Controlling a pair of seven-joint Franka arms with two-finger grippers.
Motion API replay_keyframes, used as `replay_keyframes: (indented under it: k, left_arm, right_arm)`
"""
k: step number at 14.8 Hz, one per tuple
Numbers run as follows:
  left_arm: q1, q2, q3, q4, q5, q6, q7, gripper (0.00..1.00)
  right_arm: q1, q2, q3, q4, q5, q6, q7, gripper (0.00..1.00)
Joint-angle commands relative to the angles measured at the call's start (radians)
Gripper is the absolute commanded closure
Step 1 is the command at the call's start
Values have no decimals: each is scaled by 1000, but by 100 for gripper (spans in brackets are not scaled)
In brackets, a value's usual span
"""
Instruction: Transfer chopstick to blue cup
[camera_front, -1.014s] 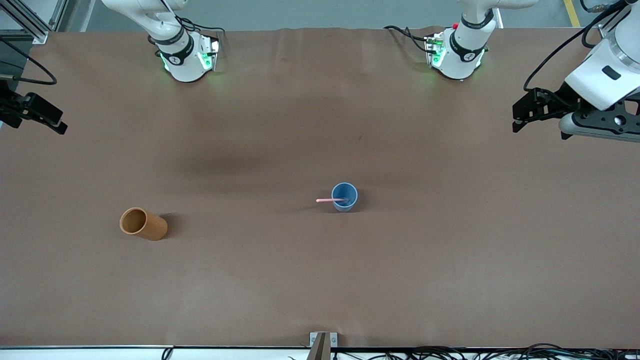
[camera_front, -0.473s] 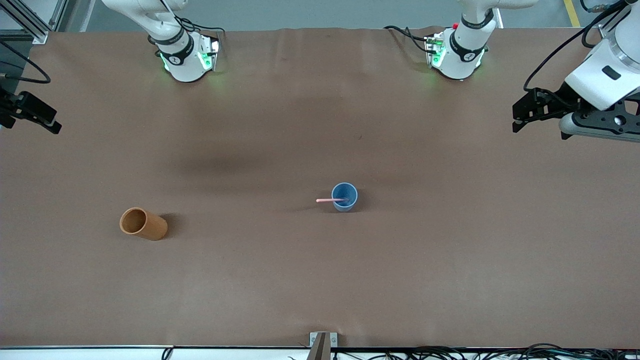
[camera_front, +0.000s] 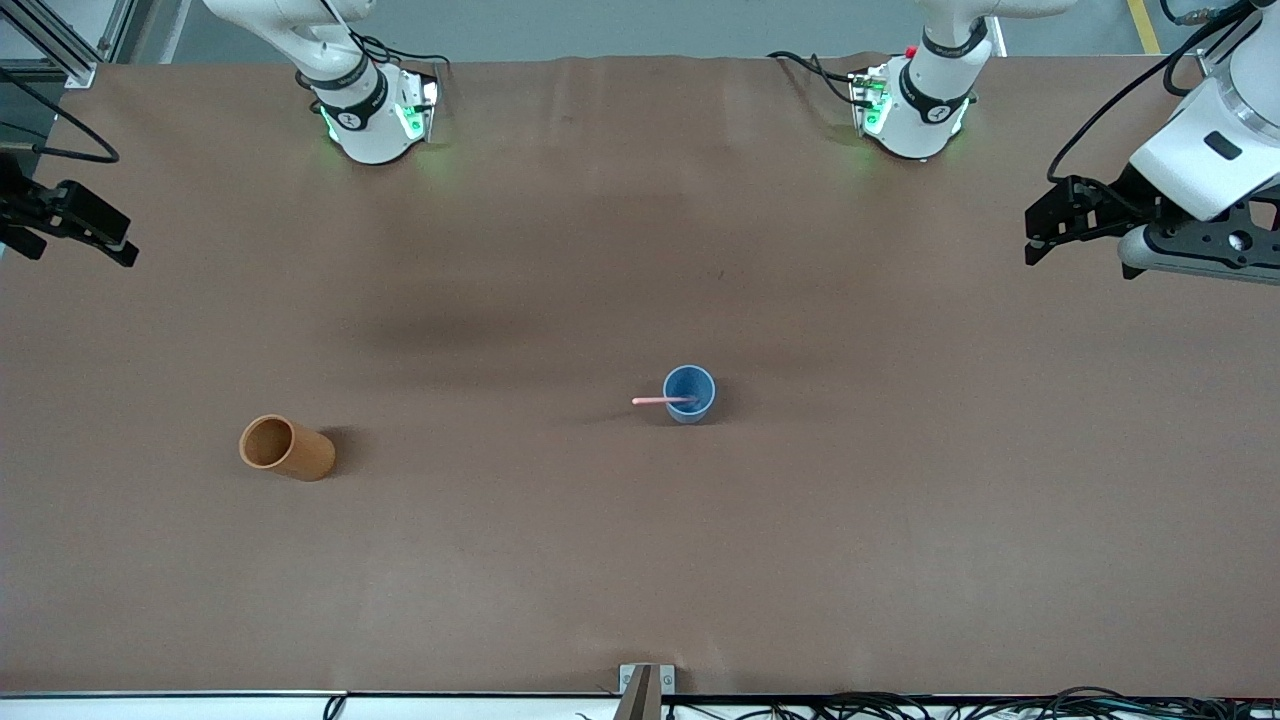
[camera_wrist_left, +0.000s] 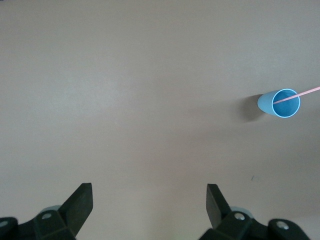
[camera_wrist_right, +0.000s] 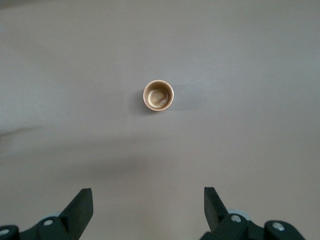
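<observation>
The blue cup stands upright near the middle of the table. The pale pink chopstick rests inside it, leaning out over its rim toward the right arm's end. Both also show in the left wrist view, the cup and the chopstick. My left gripper is open and empty, raised over the table at the left arm's end. My right gripper is open and empty, raised over the table's edge at the right arm's end.
An orange-brown cylindrical cup stands upright toward the right arm's end, a little nearer to the front camera than the blue cup; it also shows in the right wrist view. A small metal bracket sits at the near table edge.
The right gripper has shifted slightly at the table's end. The left arm, both cups and the chopstick have not moved.
</observation>
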Motion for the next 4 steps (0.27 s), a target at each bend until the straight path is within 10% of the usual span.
replay_keyframes:
  k: [1, 4]
  left_arm:
    - [5, 2, 0, 19, -15, -17, 11, 0]
    - [5, 2, 0, 19, -15, -17, 11, 0]
  right_arm:
    - [-6, -8, 0, -15, 5, 8, -25, 2]
    - [-6, -4, -3, -15, 34, 6, -22, 2]
